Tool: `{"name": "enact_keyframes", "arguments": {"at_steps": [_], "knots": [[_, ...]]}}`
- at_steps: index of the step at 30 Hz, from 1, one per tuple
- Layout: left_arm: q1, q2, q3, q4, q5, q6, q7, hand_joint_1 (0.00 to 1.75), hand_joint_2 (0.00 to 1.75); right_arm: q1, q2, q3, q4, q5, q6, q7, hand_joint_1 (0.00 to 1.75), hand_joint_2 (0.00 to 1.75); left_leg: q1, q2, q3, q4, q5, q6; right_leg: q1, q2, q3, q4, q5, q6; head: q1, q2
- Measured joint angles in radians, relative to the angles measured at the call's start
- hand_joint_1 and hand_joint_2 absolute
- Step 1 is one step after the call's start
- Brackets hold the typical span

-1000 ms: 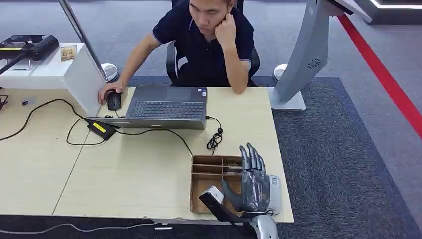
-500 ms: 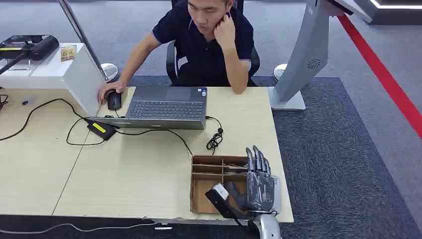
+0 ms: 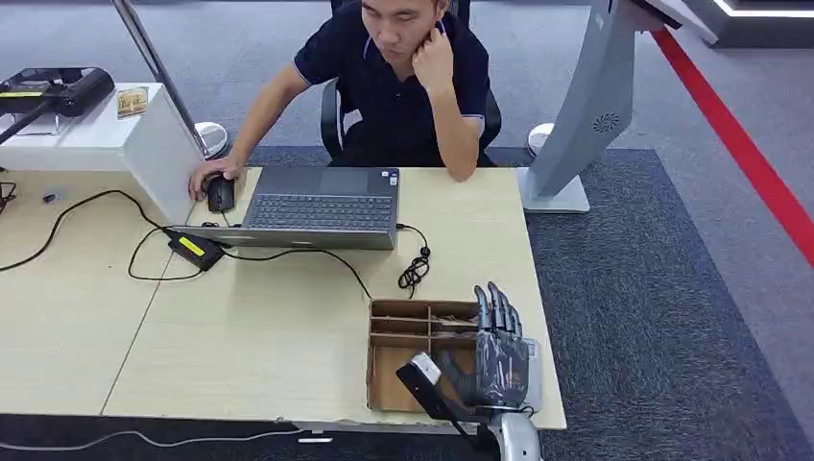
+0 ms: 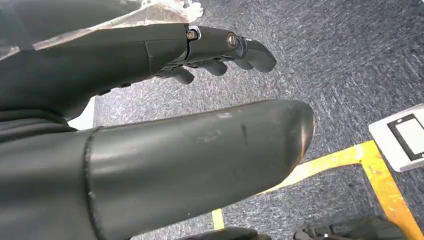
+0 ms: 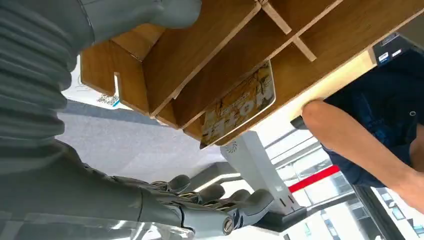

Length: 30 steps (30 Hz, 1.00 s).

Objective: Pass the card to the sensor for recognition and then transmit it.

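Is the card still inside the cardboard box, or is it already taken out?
Inside. The card stands in a slot of the cardboard box; the right hand hovers beside it, fingers spread, holding nothing.

I see a pale wood-grain table with a matt, smooth top. On it sits a brown cardboard divider box, its cut walls dull and fibrous in my right wrist view. A glossy printed card lies in one compartment. My right hand looks like dark smooth plastic with a slight sheen. The floor is rough grey carpet. The laptop has a matt grey metallic finish.
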Motion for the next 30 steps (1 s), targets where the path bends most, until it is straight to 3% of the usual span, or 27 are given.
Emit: {"name": "enact_keyframes", "arguments": {"at_steps": [30], "knots": [[0.0,0.0,0.0,0.0,-0.002,0.0,-0.005,0.0,0.0,-0.009,0.016,-0.024,-0.013,0.031,-0.001,-0.011,0.0,1.75,0.0,0.0,0.0,0.0,0.0,0.0,0.0,0.0,0.0,0.0,0.0,0.0,0.0,0.0]]}}
